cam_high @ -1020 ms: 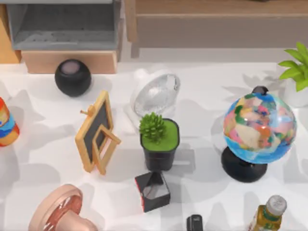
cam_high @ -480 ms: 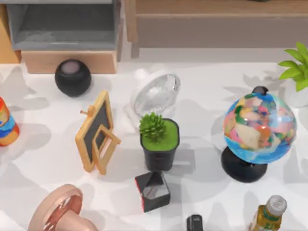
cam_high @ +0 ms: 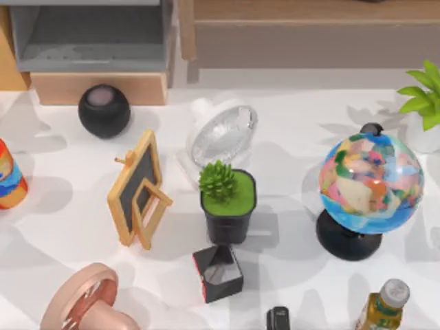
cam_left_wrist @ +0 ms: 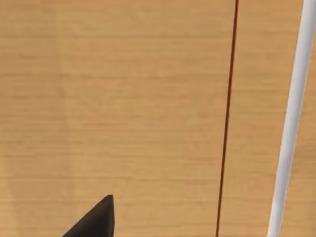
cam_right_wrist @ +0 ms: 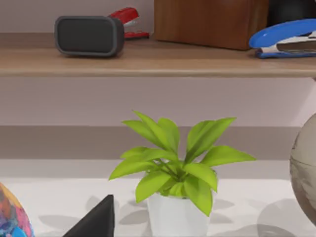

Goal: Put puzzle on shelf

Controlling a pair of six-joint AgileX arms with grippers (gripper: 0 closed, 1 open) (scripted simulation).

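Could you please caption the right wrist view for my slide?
Leafy potted plant on the white table below a wooden shelf holding a speaker.

Dark claw tip [cam_right_wrist: 96,219], right wrist.

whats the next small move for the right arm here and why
Probably tilt the right end effector down toward the table to search for the puzzle. Its wrist camera faces the shelf board and the leafy plant rather than the tabletop. In the top view, the cube by the succulent pot is a black cube with a red edge, not the tiled one.
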